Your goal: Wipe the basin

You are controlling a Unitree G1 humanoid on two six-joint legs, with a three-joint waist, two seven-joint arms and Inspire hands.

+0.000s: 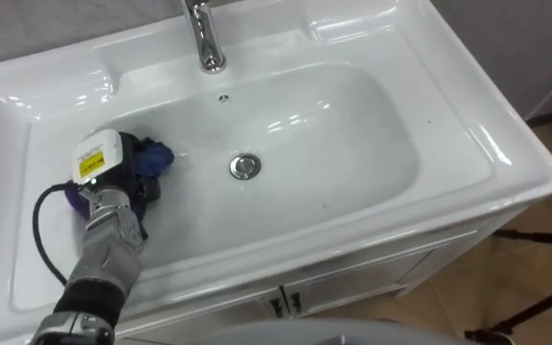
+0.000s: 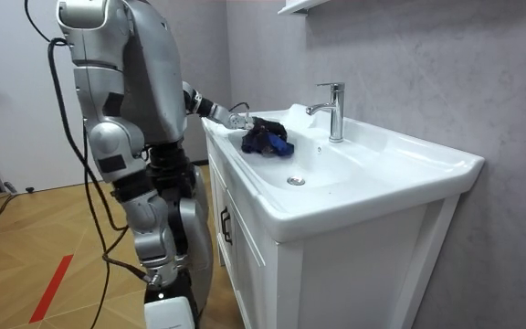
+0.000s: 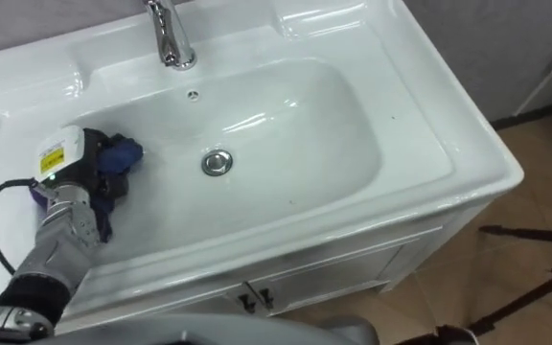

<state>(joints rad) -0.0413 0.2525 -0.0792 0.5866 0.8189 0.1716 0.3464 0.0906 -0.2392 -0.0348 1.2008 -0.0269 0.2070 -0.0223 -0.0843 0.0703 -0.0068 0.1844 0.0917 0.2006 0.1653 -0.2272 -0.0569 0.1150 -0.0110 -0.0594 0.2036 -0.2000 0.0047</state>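
My left hand (image 1: 103, 165) sits on the blue cloth (image 1: 154, 159) at the basin's (image 1: 353, 125) left slope. I cannot tell whether it grips the cloth. I want flat, even pressure and overlapping strokes towards the drain (image 1: 245, 166), without bunching the cloth.

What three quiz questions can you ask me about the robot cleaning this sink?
1. True or false: the blue cloth lies on top of the drain.
2. Where does the tap stand? A: at the back rim of the basin. B: at its front rim. C: down beside the drain.
3. Fill in: the left hand is with the cloth on the ____ side of the basin.
Key: 1 false, the cloth is left of the drain and apart from it. 2 A. 3 left.
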